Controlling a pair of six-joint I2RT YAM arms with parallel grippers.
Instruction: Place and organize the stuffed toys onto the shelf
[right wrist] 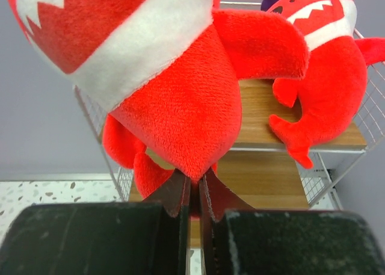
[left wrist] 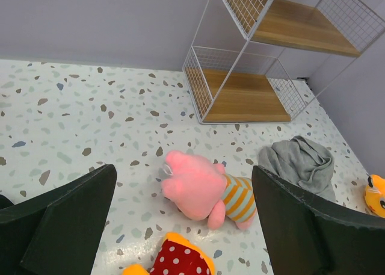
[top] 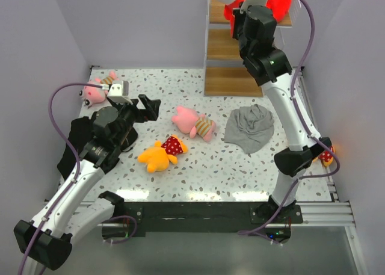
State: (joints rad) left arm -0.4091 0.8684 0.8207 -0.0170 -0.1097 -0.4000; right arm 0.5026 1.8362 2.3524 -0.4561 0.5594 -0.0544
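Stuffed toys [top: 194, 122] — pink and yellow-orange — lie on the speckled terrazzo worktop [top: 240, 166] beside a grey cloth [top: 249, 127]; pale lilac walls [top: 138, 28] enclose it. Shelf [top: 231, 79] stands against the far wall. Right gripper [right wrist: 194, 188] clenches a red-and-white toy [right wrist: 174, 106] at the top board — left gripper [left wrist: 183, 191] gapes wide.

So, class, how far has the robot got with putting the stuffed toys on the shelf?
Done: one red-and-white toy sits on the shelf's top board. In hand: the right gripper is shut on the second red-and-white toy, held up beside it. Left on the table: near pink toy, far pink toy, middle yellow-orange toy, right-edge yellow-orange toy. The left gripper hovers open, empty.
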